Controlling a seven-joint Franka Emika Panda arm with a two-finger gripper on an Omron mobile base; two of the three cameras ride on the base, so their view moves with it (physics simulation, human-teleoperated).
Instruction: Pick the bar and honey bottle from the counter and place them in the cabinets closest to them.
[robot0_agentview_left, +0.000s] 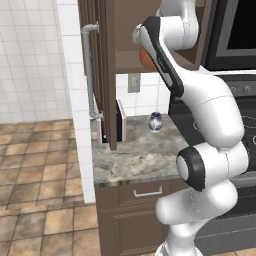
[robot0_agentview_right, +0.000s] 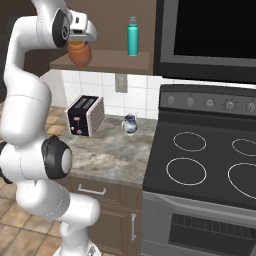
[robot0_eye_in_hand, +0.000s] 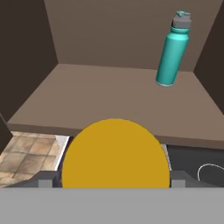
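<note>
In the left base view, my arm reaches up into the open cabinets (robot0_agentview_left: 150, 50); an orange-brown sliver of the honey bottle (robot0_agentview_left: 146, 56) peeks out beside the white forearm, level with the shelf edge. Below, a small blue-and-white jug (robot0_agentview_left: 155, 121) stands on the counter (robot0_agentview_left: 135, 155), near the backsplash.

In the right base view, the gripper (robot0_agentview_right: 80, 46) holds the honey bottle (robot0_agentview_right: 80, 55) from above at the front lip of the cabinet shelf (robot0_agentview_right: 110, 61). The jar hangs directly beneath the hand, its body bulging below; I cannot tell whether its base touches the shelf. A teal bottle (robot0_agentview_right: 132, 36) stands upright further right on the same shelf, well apart. A toaster (robot0_agentview_right: 85, 116) and the jug (robot0_agentview_right: 129, 124) sit on the counter (robot0_agentview_right: 110, 155) below, beside the stove (robot0_agentview_right: 205, 150).

In the hand view, I look straight down the jar's axis: its round yellow lid (robot0_eye_in_hand: 115, 154) faces the camera, seated between the two dark fingertips (robot0_eye_in_hand: 46, 180), which press in at either side. The shelf (robot0_eye_in_hand: 109, 96) stretches beyond it, the teal bottle (robot0_eye_in_hand: 173, 50) at the back right.
</note>
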